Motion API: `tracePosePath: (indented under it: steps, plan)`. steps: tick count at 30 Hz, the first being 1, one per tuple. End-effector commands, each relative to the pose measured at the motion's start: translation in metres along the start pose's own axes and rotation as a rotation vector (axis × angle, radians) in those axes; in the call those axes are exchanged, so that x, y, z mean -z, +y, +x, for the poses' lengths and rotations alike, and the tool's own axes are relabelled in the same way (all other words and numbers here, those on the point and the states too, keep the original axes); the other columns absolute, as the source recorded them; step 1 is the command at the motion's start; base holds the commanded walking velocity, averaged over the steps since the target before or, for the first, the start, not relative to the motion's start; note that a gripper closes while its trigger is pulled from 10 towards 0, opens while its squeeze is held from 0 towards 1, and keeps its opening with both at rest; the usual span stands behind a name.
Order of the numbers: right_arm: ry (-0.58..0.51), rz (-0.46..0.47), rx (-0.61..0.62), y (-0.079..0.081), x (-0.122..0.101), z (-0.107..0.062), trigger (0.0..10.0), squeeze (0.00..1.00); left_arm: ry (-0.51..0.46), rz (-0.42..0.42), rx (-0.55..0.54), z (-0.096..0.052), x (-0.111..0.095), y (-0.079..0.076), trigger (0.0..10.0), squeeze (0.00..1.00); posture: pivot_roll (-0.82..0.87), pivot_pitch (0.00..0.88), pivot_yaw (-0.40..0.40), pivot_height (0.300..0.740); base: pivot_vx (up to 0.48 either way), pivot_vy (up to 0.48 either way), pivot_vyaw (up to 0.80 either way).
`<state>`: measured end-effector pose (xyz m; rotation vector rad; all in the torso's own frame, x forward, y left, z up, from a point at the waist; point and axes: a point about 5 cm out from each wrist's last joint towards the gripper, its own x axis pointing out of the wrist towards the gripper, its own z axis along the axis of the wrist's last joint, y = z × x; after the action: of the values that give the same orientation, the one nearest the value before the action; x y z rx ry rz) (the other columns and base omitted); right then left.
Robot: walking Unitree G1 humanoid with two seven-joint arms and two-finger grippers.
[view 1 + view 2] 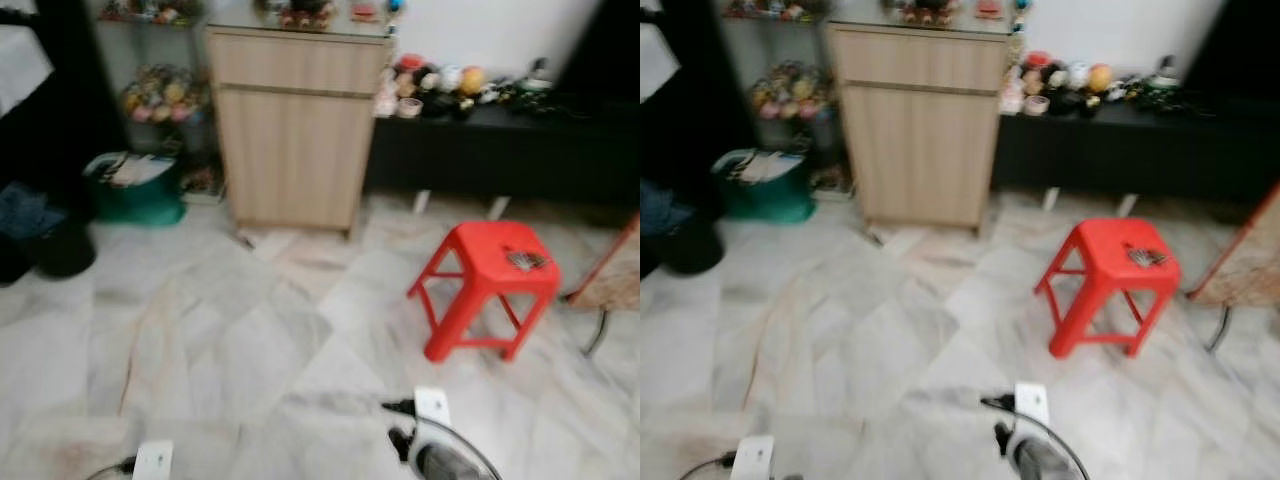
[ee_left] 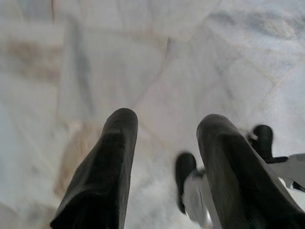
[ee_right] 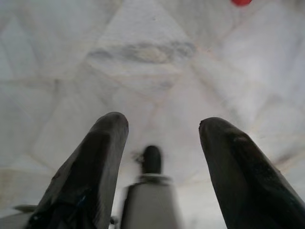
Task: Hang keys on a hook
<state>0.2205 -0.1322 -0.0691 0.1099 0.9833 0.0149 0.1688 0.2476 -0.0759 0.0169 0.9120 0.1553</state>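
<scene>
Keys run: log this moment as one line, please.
phase: approach | keys: on red stool, untouched | left gripper: open, over floor | right gripper: open, over floor | hook: not identifiable

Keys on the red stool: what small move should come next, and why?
Probably a step forward and to the right toward the red plastic stool. The small bunch of metal keys lies on its seat, out of reach, while both grippers hang open over the marble floor.
</scene>
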Motion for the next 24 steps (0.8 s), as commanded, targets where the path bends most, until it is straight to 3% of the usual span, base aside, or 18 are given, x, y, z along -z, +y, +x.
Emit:
tracePosePath:
  steps: [1, 13, 24]
  plan:
    - [0.011, 0.002, 0.028, -0.0108, 0.0026, -0.0008, 10.0, 0.00, -0.001, 0.024, 0.027, 0.0013, -0.0018, -0.0068, 10.0, 0.00, 0.11, 0.000, -0.020, 0.740, 0.000, 0.000, -0.69]
    - [0.003, 0.000, 0.026, -0.0119, 0.0020, -0.0009, 10.0, 0.00, -0.003, 0.028, 0.034, 0.0014, -0.0021, -0.0083, 10.0, 0.00, 0.11, 0.000, -0.025, 0.740, 0.000, 0.000, -0.68]
    - [-0.007, 0.003, 0.028, -0.0125, 0.0012, -0.0009, 10.0, 0.00, -0.007, 0.063, 0.051, 0.0016, -0.0035, -0.0092, 10.0, 0.00, 0.11, 0.000, -0.029, 0.740, 0.000, 0.000, 0.00]
